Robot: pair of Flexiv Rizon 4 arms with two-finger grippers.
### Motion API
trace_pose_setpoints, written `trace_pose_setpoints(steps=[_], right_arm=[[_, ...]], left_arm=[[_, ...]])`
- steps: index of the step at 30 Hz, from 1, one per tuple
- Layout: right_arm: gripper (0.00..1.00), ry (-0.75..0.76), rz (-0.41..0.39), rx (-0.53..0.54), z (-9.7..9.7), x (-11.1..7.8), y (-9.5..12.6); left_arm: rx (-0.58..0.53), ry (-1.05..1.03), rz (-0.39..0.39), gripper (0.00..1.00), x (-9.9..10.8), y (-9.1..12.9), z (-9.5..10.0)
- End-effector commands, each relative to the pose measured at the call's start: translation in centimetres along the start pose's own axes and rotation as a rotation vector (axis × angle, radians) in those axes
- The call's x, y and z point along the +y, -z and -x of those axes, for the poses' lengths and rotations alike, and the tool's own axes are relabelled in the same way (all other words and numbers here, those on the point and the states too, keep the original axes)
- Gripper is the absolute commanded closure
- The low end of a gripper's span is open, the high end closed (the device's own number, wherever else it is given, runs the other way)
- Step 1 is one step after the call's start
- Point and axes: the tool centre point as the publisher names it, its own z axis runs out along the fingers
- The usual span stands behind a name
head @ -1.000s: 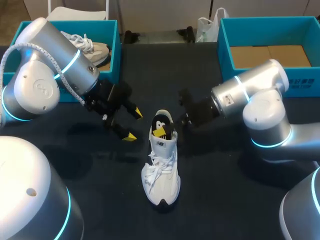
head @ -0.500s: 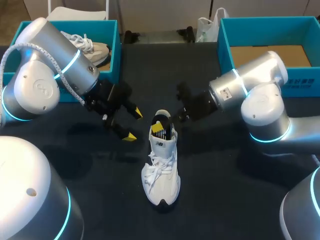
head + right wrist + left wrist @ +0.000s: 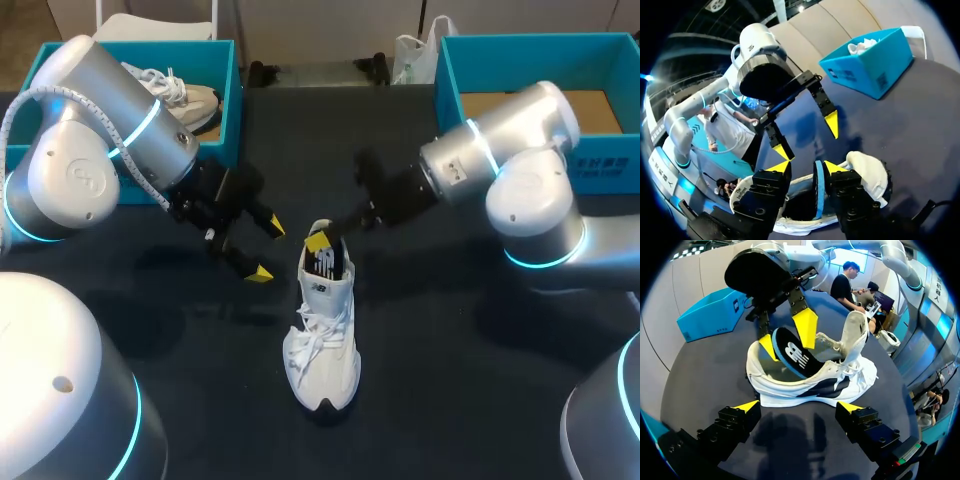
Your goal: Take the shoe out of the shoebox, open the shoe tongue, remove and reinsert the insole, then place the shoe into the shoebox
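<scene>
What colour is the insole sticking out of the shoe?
The insole is black with a blue edge; best in left wrist view.

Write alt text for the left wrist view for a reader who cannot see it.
The right gripper is part open around a dark insole that sticks partly out of a white shoe standing on a dark table. The left gripper is open just short of the shoe, and a blue box sits beyond.
</scene>
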Motion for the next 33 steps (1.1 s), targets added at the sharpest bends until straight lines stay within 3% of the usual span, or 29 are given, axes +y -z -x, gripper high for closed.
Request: trace_pose_setpoints(steps=[1,13,19,25,30,33], right_arm=[[0.59,0.009,-0.025,-0.003,0.3,1.0,0.8],[0.57,0.089,0.002,-0.052,0.6,3.2,3.3],[0.55,0.122,0.072,-0.076,0.1,4.1,5.2],[0.56,0.140,0.212,-0.084,-0.3,3.8,7.1],[0.61,0.071,0.251,-0.137,-0.4,2.8,8.3],[0.76,0.013,0.270,-0.197,-0.3,1.7,9.6]], left_arm=[[0.000,0.000,0.003,0.00,0.0,0.1,0.0],[0.000,0.000,0.003,0.00,0.0,0.1,0.0],[0.000,0.000,0.003,0.00,0.0,0.1,0.0],[0.000,0.000,0.003,0.00,0.0,0.1,0.0],[0.000,0.000,0.003,0.00,0.0,0.1,0.0],[0.000,0.000,0.003,0.00,0.0,0.1,0.0]])
